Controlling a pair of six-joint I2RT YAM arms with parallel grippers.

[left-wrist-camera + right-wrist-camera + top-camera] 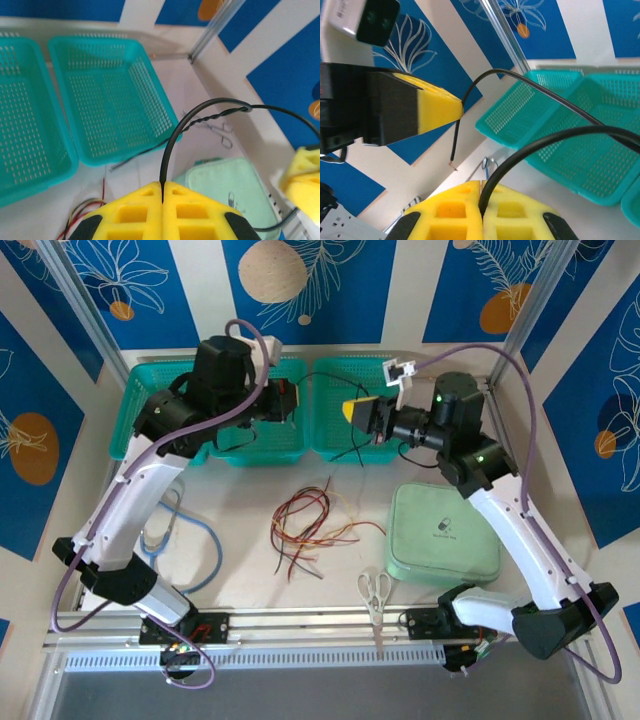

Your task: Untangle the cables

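One black cable (186, 122) is lifted off the table and runs between both grippers. My left gripper (163, 184) is shut on it, and the cable arcs up and right toward the right gripper (301, 170). In the right wrist view my right gripper (481, 184) is shut on the same black cable (555, 137). There the left gripper (459, 107) has a short free end hanging below it. Both grippers, left (288, 400) and right (357, 412), hover over the baskets. A loose bunch of red, yellow-tan and black cables (305, 523) lies mid-table.
Three teal baskets, one (150, 390) on the left, one in the middle and one (335, 445) on the right, stand at the back. A mint-green case (442, 532) lies right of the bunch. Scissors (375, 590) lie near the front rail. A blue-tubed stethoscope (205, 540) lies at the left.
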